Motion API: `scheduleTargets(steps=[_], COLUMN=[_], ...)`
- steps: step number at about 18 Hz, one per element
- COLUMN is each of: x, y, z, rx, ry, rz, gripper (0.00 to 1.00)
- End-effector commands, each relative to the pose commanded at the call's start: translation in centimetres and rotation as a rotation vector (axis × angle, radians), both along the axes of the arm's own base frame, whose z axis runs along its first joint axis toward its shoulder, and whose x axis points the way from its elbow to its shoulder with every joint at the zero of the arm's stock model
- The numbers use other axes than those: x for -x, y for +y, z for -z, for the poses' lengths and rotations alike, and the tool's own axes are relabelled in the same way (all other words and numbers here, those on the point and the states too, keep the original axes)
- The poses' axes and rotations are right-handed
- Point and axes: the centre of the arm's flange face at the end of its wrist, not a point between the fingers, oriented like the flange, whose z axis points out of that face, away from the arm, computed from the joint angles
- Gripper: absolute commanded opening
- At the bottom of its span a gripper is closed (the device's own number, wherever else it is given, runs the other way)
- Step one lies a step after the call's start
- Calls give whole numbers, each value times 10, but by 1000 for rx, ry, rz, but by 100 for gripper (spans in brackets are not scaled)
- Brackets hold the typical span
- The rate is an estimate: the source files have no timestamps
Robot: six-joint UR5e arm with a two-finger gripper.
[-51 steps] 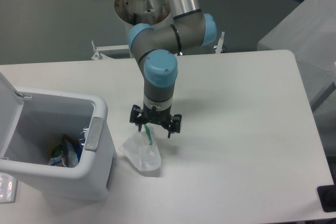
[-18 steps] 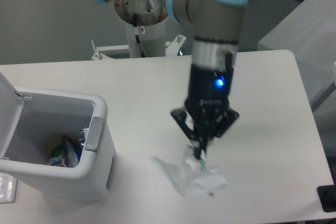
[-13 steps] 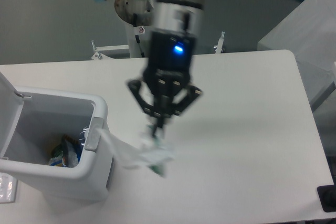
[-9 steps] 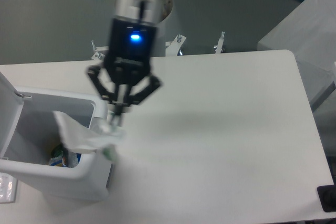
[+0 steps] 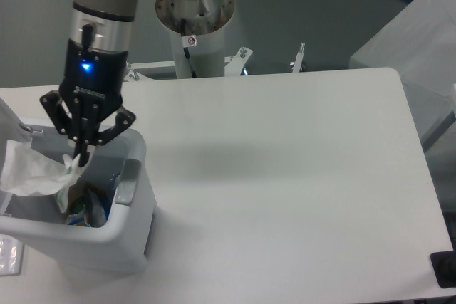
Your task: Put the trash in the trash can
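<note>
Arm: the gripper is seen at the left of the frame, tilted well off straight down over the open trash can.
Fingers: drawn close together around a thin pinch of the white wad; no gap can be made out between the tips.
Wad: held hanging below the fingers, spread toward the left edge of the frame, its lower part level with or just under the can's rim. A faint greenish edge is seen on its underside. Contact with the can wall or lid cannot be told.
Trash can: set at the lower left of the desk, lid swung open at the far left, grey tab on the side facing the middle of the desk.
Can contents: a crumpled item with bluish and coloured print is seen at the bottom, judged to be the bottle, though it is partly hidden by the wad and the rim.
Desk: no other loose trash is seen on the white surface.
Progress: one piece is judged deposited; the second is carried over the opening but not yet released.
Remaining: the wad is to be let go so that it drops inside, and the arm lifted out.
Risk: the light wad may cling to the fingers or drape over the rim.
</note>
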Motion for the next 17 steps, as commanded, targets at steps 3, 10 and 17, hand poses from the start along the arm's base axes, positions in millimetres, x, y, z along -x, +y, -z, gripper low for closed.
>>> scheduleTargets(steps=[3,10,17], x=[3,108,149], y=[-1,-43,-89], z=[-13,-52,-58], rx=[-21,-6,236], ry=[18,255,554], rz=[-4,-93,73], gripper=[100,100,100])
